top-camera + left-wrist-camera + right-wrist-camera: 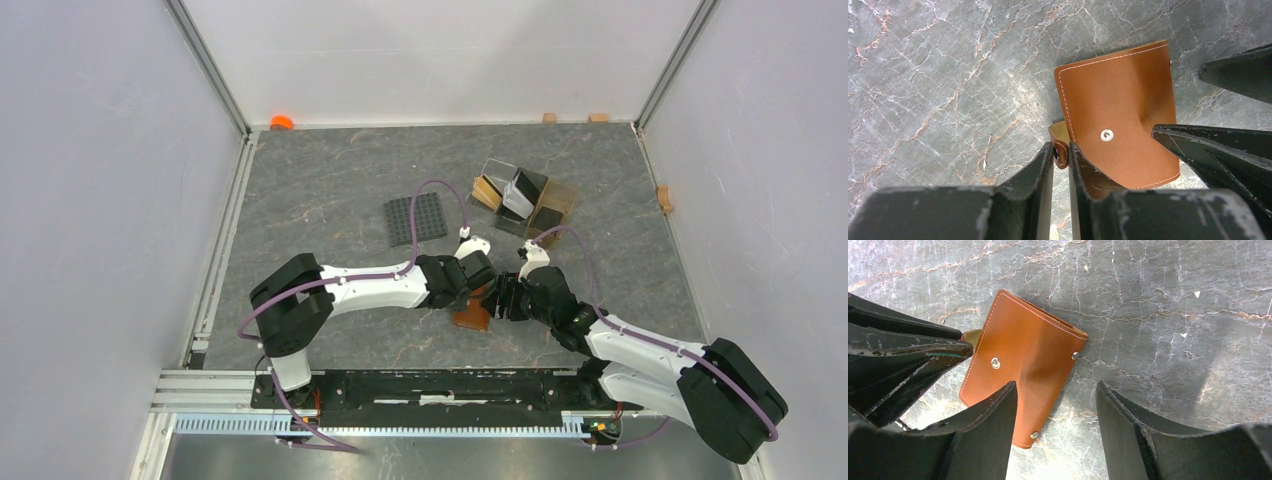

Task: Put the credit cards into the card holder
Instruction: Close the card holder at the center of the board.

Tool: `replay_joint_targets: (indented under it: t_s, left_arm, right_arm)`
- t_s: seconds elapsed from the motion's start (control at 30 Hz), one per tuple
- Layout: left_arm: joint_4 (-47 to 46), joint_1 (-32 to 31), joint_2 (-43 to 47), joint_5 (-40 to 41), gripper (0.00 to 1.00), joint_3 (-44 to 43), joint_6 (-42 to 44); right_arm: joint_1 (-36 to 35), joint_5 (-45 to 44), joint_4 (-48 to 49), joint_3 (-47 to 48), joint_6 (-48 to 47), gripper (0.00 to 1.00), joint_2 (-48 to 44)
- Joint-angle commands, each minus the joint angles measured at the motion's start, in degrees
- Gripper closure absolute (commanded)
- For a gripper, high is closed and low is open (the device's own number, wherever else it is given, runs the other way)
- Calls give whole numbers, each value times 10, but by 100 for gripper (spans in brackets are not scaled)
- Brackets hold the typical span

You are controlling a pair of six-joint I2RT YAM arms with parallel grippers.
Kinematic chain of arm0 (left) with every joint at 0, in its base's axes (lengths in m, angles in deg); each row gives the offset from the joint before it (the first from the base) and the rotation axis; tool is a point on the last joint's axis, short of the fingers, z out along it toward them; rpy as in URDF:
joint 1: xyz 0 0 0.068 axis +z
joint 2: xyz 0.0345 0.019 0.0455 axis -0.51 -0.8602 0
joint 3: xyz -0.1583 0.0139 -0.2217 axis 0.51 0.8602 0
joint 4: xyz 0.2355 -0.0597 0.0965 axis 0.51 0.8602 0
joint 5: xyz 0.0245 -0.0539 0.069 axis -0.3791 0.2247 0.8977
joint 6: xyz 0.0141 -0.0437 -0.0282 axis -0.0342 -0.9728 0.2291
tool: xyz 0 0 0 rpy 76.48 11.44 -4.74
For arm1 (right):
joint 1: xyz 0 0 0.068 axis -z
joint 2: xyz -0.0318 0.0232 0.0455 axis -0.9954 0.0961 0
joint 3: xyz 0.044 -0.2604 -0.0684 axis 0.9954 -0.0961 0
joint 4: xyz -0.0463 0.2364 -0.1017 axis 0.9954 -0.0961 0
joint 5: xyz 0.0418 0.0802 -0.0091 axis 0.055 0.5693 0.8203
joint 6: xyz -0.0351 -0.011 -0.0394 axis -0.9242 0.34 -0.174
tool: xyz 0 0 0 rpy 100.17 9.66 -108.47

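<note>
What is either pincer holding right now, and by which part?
Left pincer pinches the card holder by its small snap tab at the side edge. Right pincer is open, straddling the holder's edge, holding nothing.

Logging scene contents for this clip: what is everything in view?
table: one, grey marbled, under everything.
card holder: one, brown, centre, between the grippers.
cards: several, grey, black, tan, standing in the stand.
stand: one, clear amber, far right of centre.
plate: one, dark grey, studded, left of the stand.
orange object: one, far left corner.
blocks: three, tan, two at far edge, one at right edge.
left gripper: one, black, jaws narrow about the holder's tab.
right gripper: one, black, open, over the holder's edge.
</note>
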Motion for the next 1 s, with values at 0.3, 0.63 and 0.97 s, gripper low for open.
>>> replay_joint_targets:
  t_s: [0.3,0.63,0.97]
  left_arm:
    - [7,-6,35,30,81,-12,7]
    - [7,-6,44,29,74,-8,2]
    - [18,-8,49,38,78,-9,3]
  right_arm:
    - [2,5,-9,-11,3,36,5]
    - [2,7,-8,-11,2,36,5]
    - [2,8,-7,-13,4,36,5]
